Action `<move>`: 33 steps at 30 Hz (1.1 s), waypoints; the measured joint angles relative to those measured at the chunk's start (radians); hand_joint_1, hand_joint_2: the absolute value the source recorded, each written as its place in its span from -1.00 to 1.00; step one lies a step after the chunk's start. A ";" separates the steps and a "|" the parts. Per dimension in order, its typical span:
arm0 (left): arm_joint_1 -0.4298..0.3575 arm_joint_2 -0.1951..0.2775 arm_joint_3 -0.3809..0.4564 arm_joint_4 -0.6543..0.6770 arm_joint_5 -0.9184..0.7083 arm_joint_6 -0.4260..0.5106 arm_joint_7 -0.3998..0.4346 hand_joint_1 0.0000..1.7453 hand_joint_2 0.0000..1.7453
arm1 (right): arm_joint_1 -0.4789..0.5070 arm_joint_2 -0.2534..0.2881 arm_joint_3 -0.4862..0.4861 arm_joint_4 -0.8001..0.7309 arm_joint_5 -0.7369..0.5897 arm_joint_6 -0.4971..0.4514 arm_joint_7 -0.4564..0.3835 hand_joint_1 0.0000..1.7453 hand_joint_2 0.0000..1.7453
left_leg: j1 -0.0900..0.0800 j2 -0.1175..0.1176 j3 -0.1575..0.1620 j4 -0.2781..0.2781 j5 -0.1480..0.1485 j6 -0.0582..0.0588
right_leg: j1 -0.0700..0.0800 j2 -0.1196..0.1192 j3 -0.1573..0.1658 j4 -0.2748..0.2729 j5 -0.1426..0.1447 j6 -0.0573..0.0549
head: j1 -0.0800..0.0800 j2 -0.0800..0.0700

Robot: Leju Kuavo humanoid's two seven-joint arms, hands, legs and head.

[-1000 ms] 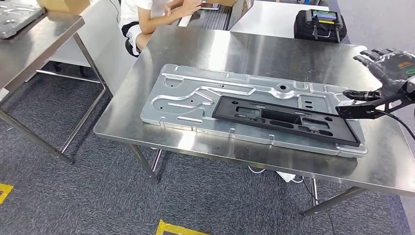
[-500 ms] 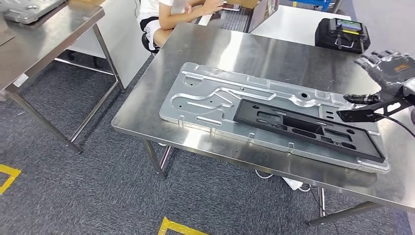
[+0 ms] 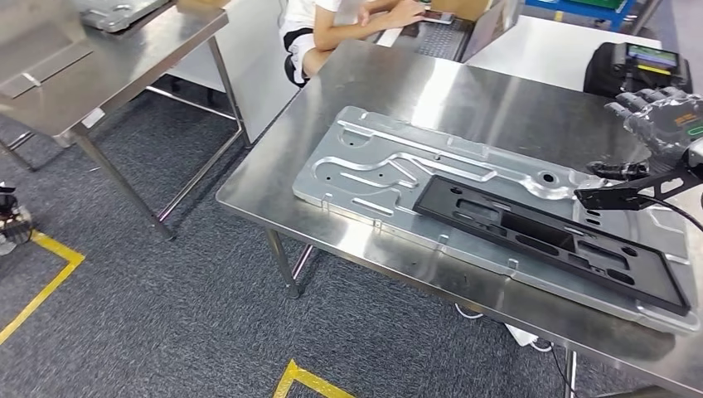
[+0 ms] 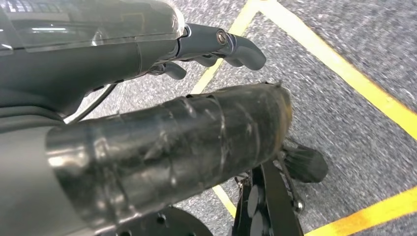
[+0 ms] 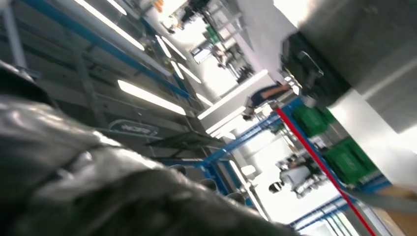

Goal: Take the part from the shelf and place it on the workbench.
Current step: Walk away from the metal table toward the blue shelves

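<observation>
- Grey carpet floor with yellow tape lines surrounds a stainless-steel worktop, seen from above in the head view.
- A second steel table stands off to the left, well apart from the worktop, and a seated person is at the worktop's far edge.
- A black case sits on a white surface beyond the worktop's far right corner.
- The right hand hangs over the right part of the worktop with its dark fingers spread apart and nothing in them; it touches neither part.
- A thin black bracket juts out below that hand, just above the plate's right end.
- The silver metal plate, a long stamped panel, lies flat on the worktop, its long axis running from the far left toward the near right, slightly skewed to the worktop's edge.
- A black plastic frame lies flat on top of the plate's right half, its long axis parallel to the plate's; its right end reaches below and beside the right hand.
- The plate's left end is well apart from the hand; its right end lies just beneath it.
- In the left wrist view the left hand hangs above the carpet, its fingers slightly curled and apart, holding nothing.
- The right wrist view is blurred, looking up at ceiling lights and blue racking.
</observation>
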 joint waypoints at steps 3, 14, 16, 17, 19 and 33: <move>0.001 0.000 0.000 0.000 -0.002 0.000 0.000 -1.00 -1.00 | 0.001 -0.002 -0.001 -0.003 0.000 0.000 0.000 -1.00 -1.00 | -0.004 0.039 0.088 -0.167 0.082 0.007 | 0.003 -0.032 0.005 0.007 -0.010 0.006 | 0.000 0.000; -0.001 0.000 0.000 0.000 -0.006 0.005 0.000 -1.00 -1.00 | 0.026 -0.028 -0.008 -0.014 -0.006 0.000 0.004 -1.00 -1.00 | -0.005 -0.028 0.133 -0.282 0.126 0.055 | 0.002 0.033 -0.100 0.263 -0.149 0.043 | 0.002 0.000; 0.000 0.000 0.000 0.000 -0.007 0.009 0.000 -1.00 -1.00 | 0.044 -0.031 -0.008 -0.017 -0.010 -0.001 0.007 -1.00 -1.00 | -0.006 -0.054 0.135 -0.281 0.126 0.055 | 0.001 0.040 -0.101 0.249 -0.112 0.042 | 0.002 0.000; 0.000 0.000 0.000 0.000 -0.007 0.010 0.001 -1.00 -1.00 | 0.050 -0.032 -0.010 -0.019 -0.012 -0.002 0.007 -1.00 -1.00 | -0.006 -0.067 0.136 -0.280 0.126 0.054 | -0.001 0.048 -0.077 0.191 -0.073 0.040 | 0.002 0.000; 0.000 0.000 0.000 0.000 -0.009 0.012 0.001 -1.00 -1.00 | 0.054 -0.033 -0.016 -0.021 -0.011 -0.006 0.010 -1.00 -1.00 | -0.007 -0.092 0.135 -0.277 0.127 0.050 | -0.004 0.086 -0.021 0.064 -0.017 0.035 | 0.002 0.000; 0.000 0.001 0.000 0.000 -0.012 0.017 0.000 -1.00 -1.00 | 0.073 0.021 -0.048 -0.026 0.001 -0.033 0.019 -1.00 -1.00 | -0.002 0.032 0.049 -0.120 0.078 0.002 | 0.006 -0.052 0.016 -0.013 -0.001 0.001 | -0.008 0.000</move>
